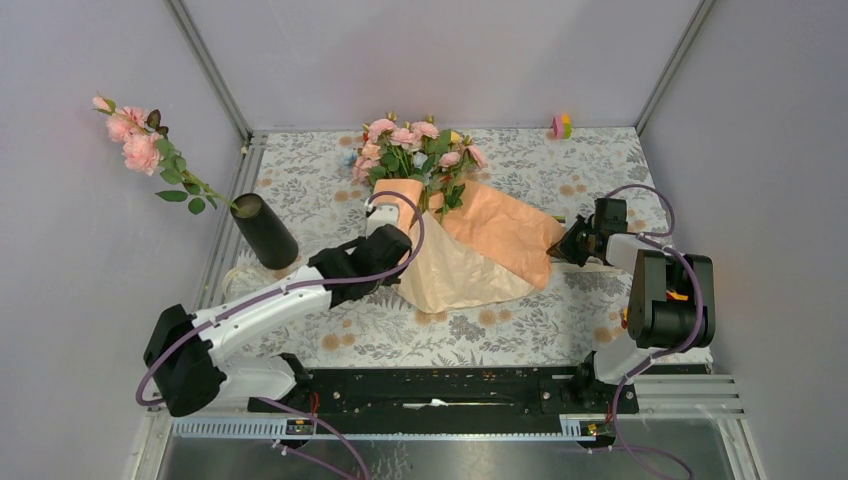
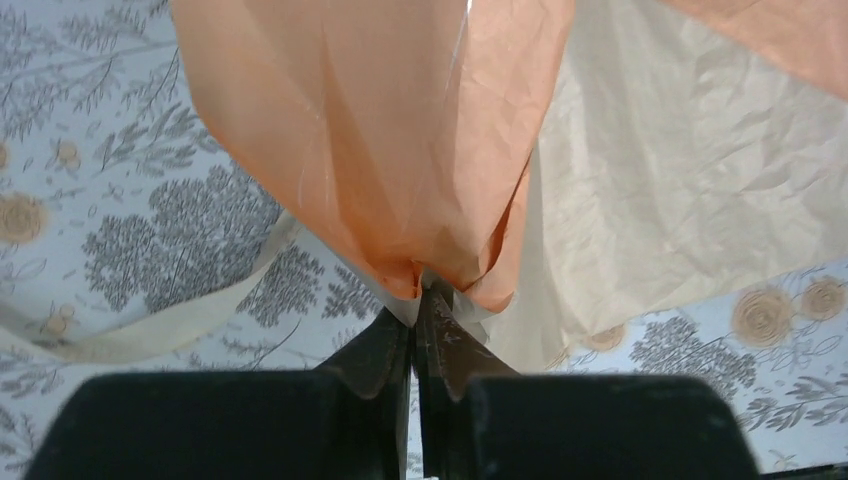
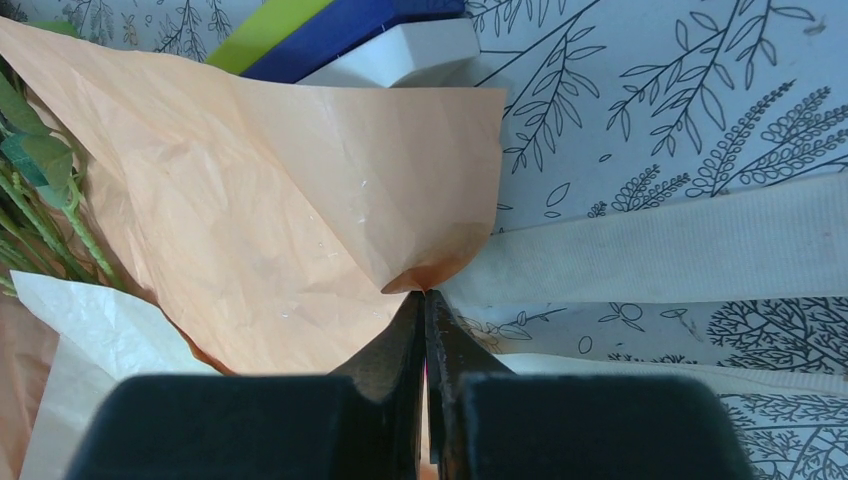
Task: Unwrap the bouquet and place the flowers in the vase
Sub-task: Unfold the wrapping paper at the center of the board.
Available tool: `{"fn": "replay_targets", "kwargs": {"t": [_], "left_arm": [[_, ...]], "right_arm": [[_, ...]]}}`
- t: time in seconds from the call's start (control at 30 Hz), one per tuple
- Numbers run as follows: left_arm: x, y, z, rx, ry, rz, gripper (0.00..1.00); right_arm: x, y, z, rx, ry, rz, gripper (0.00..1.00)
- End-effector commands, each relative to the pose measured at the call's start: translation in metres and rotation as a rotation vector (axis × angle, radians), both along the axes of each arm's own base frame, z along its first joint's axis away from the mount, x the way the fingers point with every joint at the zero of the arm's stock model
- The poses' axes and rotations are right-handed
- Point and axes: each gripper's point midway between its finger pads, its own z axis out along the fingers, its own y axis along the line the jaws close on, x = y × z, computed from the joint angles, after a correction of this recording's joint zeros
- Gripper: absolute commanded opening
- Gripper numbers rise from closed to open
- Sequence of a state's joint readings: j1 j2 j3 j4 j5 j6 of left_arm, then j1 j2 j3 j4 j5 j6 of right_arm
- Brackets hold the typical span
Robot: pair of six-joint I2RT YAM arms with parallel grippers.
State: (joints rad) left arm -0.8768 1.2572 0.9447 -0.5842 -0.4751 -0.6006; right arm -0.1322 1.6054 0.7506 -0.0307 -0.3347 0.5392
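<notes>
The bouquet lies mid-table with its paper wrap [image 1: 487, 252] spread partly open, peach inside and beige outside. Its flowers [image 1: 415, 145] point to the far side, and green stems [image 3: 40, 215] show in the right wrist view. My left gripper [image 1: 388, 205] is shut on the wrap's left edge; its jaws [image 2: 424, 292] pinch a gathered fold of the peach paper [image 2: 380, 140]. My right gripper [image 1: 557, 247] is shut on the wrap's right corner, jaws [image 3: 424, 293] closed on the peach paper [image 3: 280, 190]. The black vase [image 1: 264, 230] stands at the left and holds a pink rose stem [image 1: 137, 142].
A cream ribbon [image 2: 150, 328] lies loose on the floral cloth by the left gripper, and ribbon bands [image 3: 680, 250] run beside the right gripper. Small coloured blocks [image 1: 560, 126] sit at the back right, and blue, green and white ones [image 3: 340, 30] lie just past the paper.
</notes>
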Motion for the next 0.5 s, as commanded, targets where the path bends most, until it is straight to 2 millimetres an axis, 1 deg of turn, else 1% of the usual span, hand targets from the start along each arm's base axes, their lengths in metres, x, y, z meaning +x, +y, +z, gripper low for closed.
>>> {"fn": "replay_targets", "kwargs": {"t": [0.0, 0.1, 0.23, 0.3, 0.37, 0.47], "left_arm": [[-0.016, 0.022, -0.006, -0.024, 0.022, 0.087, 0.08], [-0.027, 0.032, -0.014, -0.023, 0.053, 0.112, 0.15], [-0.037, 0.046, -0.013, -0.017, 0.068, 0.141, 0.29], [-0.041, 0.054, -0.005, -0.011, 0.062, 0.155, 0.42], [-0.043, 0.063, 0.007, -0.006, 0.043, 0.168, 0.53], [-0.045, 0.075, 0.030, -0.005, -0.004, 0.180, 0.62]], "right_arm": [[0.014, -0.002, 0.009, 0.000, -0.041, 0.002, 0.01], [0.015, -0.003, 0.010, -0.004, -0.047, 0.001, 0.07], [0.016, -0.006, 0.015, -0.025, -0.053, -0.003, 0.19], [0.015, -0.009, 0.019, -0.046, -0.051, -0.005, 0.25], [0.014, -0.014, 0.025, -0.077, -0.057, -0.008, 0.33], [0.012, -0.024, 0.037, -0.138, -0.065, -0.019, 0.43]]}}
